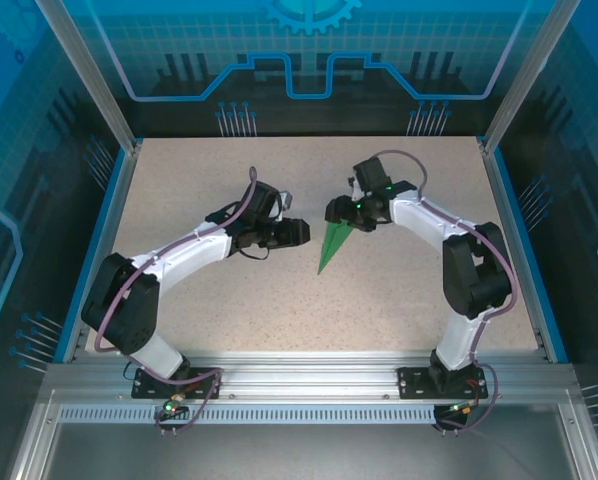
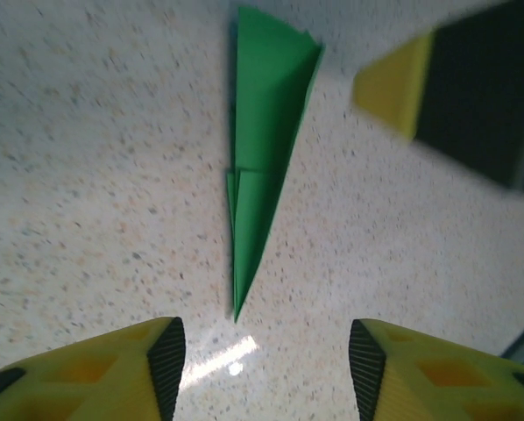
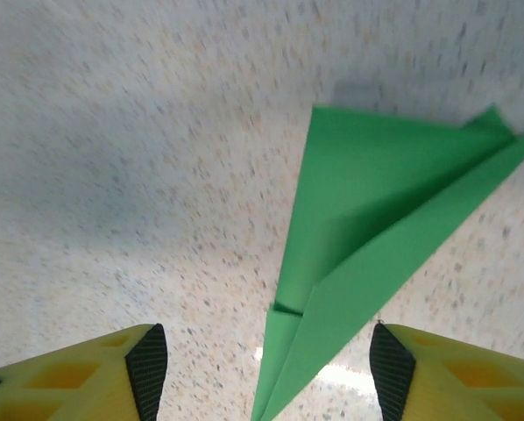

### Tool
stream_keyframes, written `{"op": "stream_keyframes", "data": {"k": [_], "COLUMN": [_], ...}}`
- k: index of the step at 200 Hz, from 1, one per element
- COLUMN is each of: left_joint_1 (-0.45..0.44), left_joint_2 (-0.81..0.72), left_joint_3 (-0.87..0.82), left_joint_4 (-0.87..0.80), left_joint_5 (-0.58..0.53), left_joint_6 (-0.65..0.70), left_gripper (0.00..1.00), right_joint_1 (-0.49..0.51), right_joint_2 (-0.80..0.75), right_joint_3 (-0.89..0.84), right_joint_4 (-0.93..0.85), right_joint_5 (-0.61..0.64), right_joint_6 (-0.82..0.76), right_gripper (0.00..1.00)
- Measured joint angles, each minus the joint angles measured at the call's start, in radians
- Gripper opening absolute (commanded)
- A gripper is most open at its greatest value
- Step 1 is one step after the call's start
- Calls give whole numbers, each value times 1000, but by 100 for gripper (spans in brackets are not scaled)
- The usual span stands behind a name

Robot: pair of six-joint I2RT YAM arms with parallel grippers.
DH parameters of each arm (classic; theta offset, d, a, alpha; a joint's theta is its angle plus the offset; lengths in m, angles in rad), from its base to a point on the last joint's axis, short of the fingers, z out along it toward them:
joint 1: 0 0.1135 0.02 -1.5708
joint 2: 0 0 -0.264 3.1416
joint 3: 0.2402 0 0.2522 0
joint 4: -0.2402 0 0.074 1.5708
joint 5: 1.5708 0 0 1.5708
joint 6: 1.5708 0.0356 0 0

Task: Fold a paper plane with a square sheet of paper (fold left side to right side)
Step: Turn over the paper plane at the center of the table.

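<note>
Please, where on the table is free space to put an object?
Crowded: the centre, where left tool and right tool are at the paper plane. Free: the table nearer than the plane's tip, and the far strip beyond both tools.

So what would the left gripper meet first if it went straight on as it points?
Most likely the paper plane: its narrow tip lies on the table just ahead of the open left gripper. The right gripper sits beyond, off to one side; depth is unclear.
</note>
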Motion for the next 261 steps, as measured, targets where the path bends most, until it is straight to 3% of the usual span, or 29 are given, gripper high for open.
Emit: {"op": "stream_keyframes", "data": {"k": [21,57,91,134,175,204,261], "left_joint_1": [3,6,10,10,13,27,49], "left_joint_2": [-10,-23,-29,-58,-121,-198,-271], "left_joint_3": [-3,-25,-33,-33,-36,-70,-95], "left_joint_4": [8,11,10,4,-4,-4,-5], "left_joint_5": [-43,-86,-110,-147,-214,-273,-333], "left_joint_6": [-1,-1,-2,-3,-3,-3,-4], "left_gripper": [60,61,61,65,72,78,81], "right_joint_1": [47,62,63,63,82,103,98], "right_joint_2": [42,122,132,92,-26,-88,-58], "right_joint_3": [-1,5,5,6,19,-6,-169], "right_joint_4": [-20,-59,-89,-116,-112,-22,122], "right_joint_5": [41,102,140,155,105,-36,-186], "right_joint_6": [37,76,88,74,29,15,15], "right_gripper": [62,48,24,2,0,0,4]}}
